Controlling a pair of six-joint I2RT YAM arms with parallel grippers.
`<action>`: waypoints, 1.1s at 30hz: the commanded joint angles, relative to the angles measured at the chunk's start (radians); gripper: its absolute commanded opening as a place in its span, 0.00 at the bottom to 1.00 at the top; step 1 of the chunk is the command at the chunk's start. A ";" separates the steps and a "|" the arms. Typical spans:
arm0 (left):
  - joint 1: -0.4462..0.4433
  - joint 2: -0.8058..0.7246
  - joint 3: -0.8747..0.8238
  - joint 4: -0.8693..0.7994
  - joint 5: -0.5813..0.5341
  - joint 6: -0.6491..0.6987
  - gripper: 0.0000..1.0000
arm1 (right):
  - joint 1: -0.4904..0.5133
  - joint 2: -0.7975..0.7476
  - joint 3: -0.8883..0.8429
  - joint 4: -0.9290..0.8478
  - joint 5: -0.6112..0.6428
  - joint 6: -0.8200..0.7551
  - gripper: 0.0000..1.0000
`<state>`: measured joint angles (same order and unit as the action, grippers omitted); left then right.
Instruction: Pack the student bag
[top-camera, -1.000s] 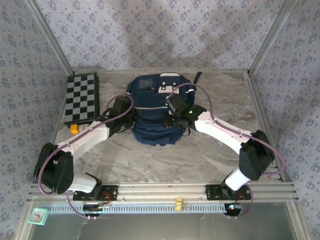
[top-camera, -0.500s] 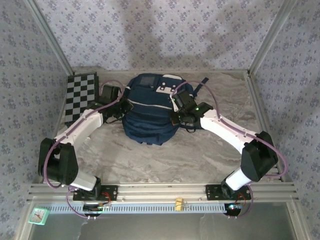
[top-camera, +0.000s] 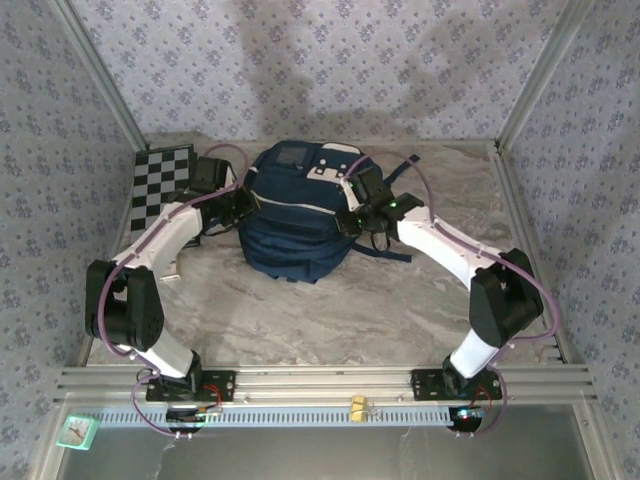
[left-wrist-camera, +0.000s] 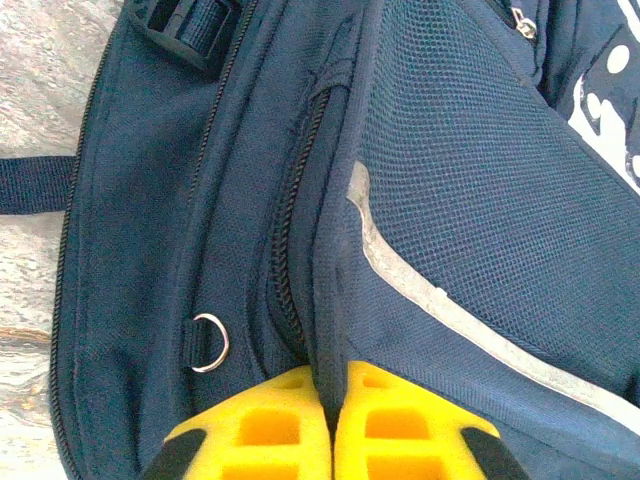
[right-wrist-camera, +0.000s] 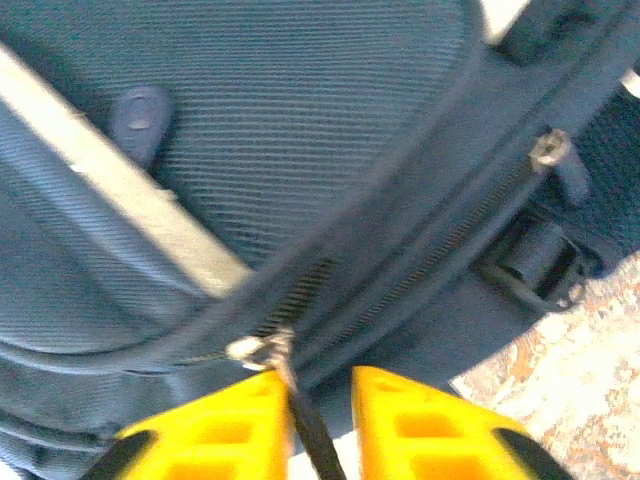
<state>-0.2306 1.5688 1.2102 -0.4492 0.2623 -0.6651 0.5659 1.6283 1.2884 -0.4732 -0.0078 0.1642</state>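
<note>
A: Nearest the arm bases, bare marble bench (top-camera: 300, 320). Where does the student bag (top-camera: 300, 225) sit?
B: Mid-bench toward the back wall, front face up. Both arms are bent in against its flanks.
A: Left end effector (left-wrist-camera: 332, 425)?
B: Fingers pressed all but together at the seam beside the pocket zipper (left-wrist-camera: 290, 250). Whether fabric is nipped between them cannot be told.
A: Right end effector (right-wrist-camera: 320, 420)?
B: Spread a little. The zipper pull (right-wrist-camera: 262, 350) sits at its tips. The dark tab hangs in the gap against one finger, and the other finger is clear of it.
A: Risks?
B: Judged: the tab is unclamped, so a tug would slip off it and leave the zipper unmoved. If the left hold is only a touch, the limp bag could slide on the marble or bunch up, and the teeth could snag the fold.
A: Farther back?
B: Chessboard (top-camera: 160, 185) at the far left, just beside the left arm. A wide elbow swing could knock it.
</note>
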 joint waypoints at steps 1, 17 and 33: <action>0.040 -0.061 0.017 -0.064 -0.064 0.099 0.27 | -0.063 -0.100 -0.016 -0.031 0.024 -0.006 0.44; 0.196 -0.426 -0.551 0.313 -0.793 0.342 0.90 | -0.484 -0.419 -0.733 0.632 0.481 0.079 1.00; 0.203 -0.119 -0.864 1.313 -0.470 0.629 1.00 | -0.589 -0.102 -0.902 1.301 0.024 -0.205 1.00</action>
<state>-0.0341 1.3853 0.3344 0.6415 -0.3271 -0.1127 -0.0357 1.5059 0.4000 0.7040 0.0902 0.0090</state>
